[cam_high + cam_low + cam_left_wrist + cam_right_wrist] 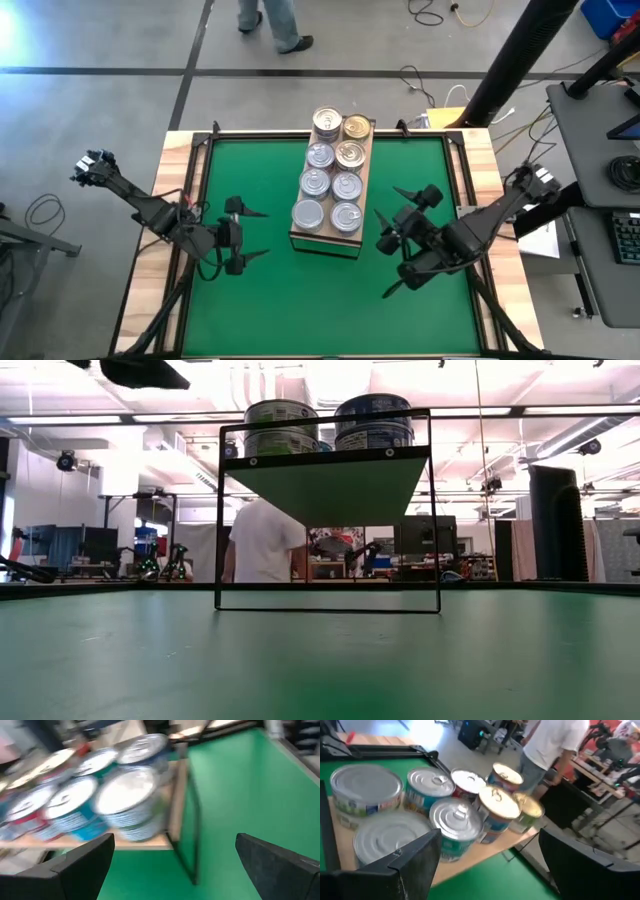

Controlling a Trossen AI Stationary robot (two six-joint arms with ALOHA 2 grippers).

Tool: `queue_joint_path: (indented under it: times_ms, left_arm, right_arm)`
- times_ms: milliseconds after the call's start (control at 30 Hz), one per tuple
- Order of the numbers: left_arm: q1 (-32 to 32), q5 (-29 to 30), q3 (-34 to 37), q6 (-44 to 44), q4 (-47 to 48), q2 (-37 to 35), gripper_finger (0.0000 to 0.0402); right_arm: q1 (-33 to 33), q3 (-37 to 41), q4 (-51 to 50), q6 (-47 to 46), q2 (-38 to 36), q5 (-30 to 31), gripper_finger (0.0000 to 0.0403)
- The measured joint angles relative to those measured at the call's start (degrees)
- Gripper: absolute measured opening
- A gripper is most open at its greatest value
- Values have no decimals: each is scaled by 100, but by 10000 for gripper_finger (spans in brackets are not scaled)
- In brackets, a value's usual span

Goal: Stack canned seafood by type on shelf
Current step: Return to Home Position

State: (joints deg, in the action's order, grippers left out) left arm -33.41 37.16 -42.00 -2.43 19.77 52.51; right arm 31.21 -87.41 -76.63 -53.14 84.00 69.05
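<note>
Standing in two rows on the long light-wood shelf (326, 242) with thin dark metal legs, the short round pull-tab seafood tins (316, 183), mostly silver-lidded, a couple gold, sit above the green mat (300, 300), flanked by the left gripper (250, 234) and right gripper (388, 262), both spread wide, empty.

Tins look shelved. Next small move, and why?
Probably draw the left claw and the right claw straight back from the shelf toward their own bases. Both claws are open and empty, one on each side of the shelf. Every tin in view sits on the shelf, and none lies on the green mat.
</note>
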Motion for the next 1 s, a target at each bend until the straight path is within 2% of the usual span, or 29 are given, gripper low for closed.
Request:
queue_joint_path:
  times_ms: [100,167,267,333,400,567,633,733,800,900,1000]
  left_arm:
    - [7,352,135,-687,-32,1,400]
    - [5,385,429,-728,-101,65,400]
    - [146,1056,1075,-856,-708,97,400]
    - [324,1217,1447,-1017,-1199,13,400]
    - [494,924,1852,-1076,-1508,-129,400]
    - [981,17,2728,-746,-3062,-615,400]
    - [1276,-507,3129,-636,-3830,-834,400]
    - [1752,-1255,3806,-543,-5541,-937,400]
    - [2030,-1519,4147,-513,-6234,-886,400]
    - [2297,-1563,4040,-529,-6067,-847,400]
    - [2427,-1572,3969,-379,-6120,-761,400]
  right_arm:
    - [24,1189,911,186,-612,52,325]
    - [13,1891,1475,441,-981,-10,325]
    - [-12,2820,2211,679,-1537,-52,321]
    - [-8,3347,2546,700,-1989,-65,311]
    - [-11,3781,2869,772,-2454,-123,295]
    - [-23,4815,3878,1492,-3578,-440,241]
    - [-23,5276,4600,2010,-3913,-461,213]
    - [-19,6053,6253,3064,-4199,-532,167]
    - [-12,6587,7698,4021,-4233,-844,134]
    - [-28,7325,9805,5349,-4148,-1916,83]
    - [-366,7786,10736,5681,-4225,-3215,28]
